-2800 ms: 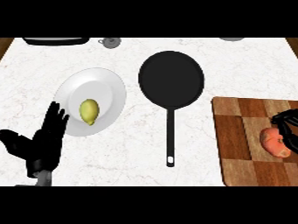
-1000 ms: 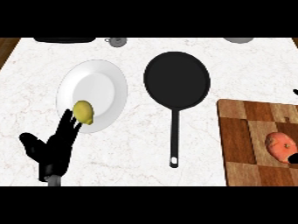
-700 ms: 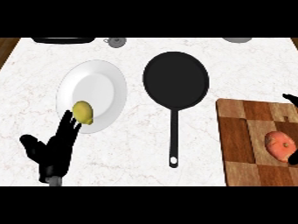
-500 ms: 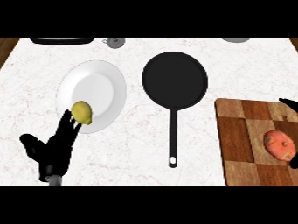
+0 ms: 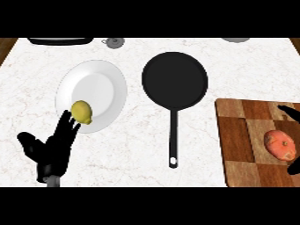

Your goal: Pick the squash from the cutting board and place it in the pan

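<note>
Right robot hand (image 5: 299,117) shows at the view's right edge over the cutting board (image 5: 246,132). It is released, with dark fingers spread on either side of the squash (image 5: 281,144) and not closed on it. The spread looks meant to bracket the squash ahead of a grasp. The squash lies on the board's right part, not yet lifted. The pan (image 5: 175,81) sits well apart to the left on the tabletop (image 5: 243,66), handle toward the robot, probably leaving its bowl free for the drop. The left robot hand (image 5: 51,149) rests open, fingers up, at the lower left beside a plate (image 5: 103,85) bearing a yellow fruit (image 5: 82,112), likely parked out of the way. No brand, label or writing can be read anywhere.
</note>
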Tool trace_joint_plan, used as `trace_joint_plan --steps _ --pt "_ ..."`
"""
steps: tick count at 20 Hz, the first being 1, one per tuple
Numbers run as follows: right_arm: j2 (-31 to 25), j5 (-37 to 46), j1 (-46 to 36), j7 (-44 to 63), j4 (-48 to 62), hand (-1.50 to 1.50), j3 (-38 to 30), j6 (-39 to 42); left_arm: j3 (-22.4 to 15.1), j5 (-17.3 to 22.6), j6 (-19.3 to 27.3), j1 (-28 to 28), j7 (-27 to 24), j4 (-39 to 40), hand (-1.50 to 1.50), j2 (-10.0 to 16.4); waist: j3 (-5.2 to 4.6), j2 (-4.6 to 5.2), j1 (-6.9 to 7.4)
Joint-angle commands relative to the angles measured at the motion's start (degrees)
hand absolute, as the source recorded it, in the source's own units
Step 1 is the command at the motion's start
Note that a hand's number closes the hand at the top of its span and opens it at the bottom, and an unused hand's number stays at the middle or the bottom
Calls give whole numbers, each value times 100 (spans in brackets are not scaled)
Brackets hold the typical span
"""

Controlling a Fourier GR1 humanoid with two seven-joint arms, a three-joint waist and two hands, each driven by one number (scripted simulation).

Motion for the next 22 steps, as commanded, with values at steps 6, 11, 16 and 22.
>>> trace_joint_plan --steps 6,11,16,22 --pt "246 752 -395 -692 950 -150 -252 -371 234 -45 -399 -135 -565 909 0 -219 -13 21 0" --pt "717 935 -388 -1152 1595 150 -207 -653 108 -233 -139 150 17 103 0 -181 -9 19 21" --pt "704 1422 -129 -1933 1282 150 -23 -1210 393 -61 -492 27 -222 409 0 -96 -11 16 0" --pt "726 1746 -647 -2348 2158 150 -303 -1394 221 -302 -326 179 60 4 0 -243 -10 17 21"
